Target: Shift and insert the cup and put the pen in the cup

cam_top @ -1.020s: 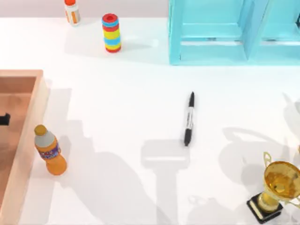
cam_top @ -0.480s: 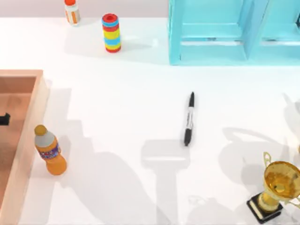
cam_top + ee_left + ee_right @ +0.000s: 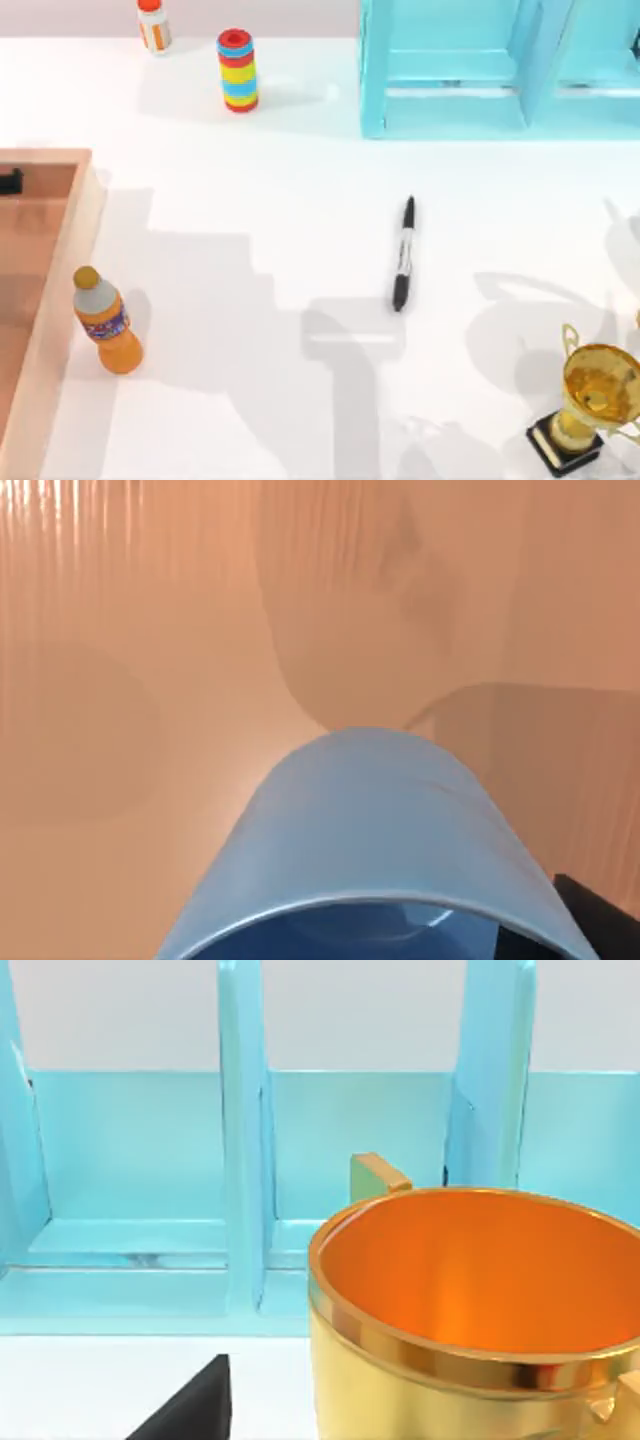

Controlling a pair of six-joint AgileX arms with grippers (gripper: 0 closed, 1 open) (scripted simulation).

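Rendered tabletop — perhaps a lab.

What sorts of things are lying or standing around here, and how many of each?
Bottles: 2, the orange bottle and the small white bottle
Ring stack: 1
Pen: 1
Gold trophy: 1
Blue cup: 1
Wooden box: 1
Turquoise shelf: 1
Total: 8

The pen lies alone mid-table, well apart from the trophy at lower right. An orange bottle stands just beside the wooden tray at left. A ring stack stands near the blue shelf at the far edge.
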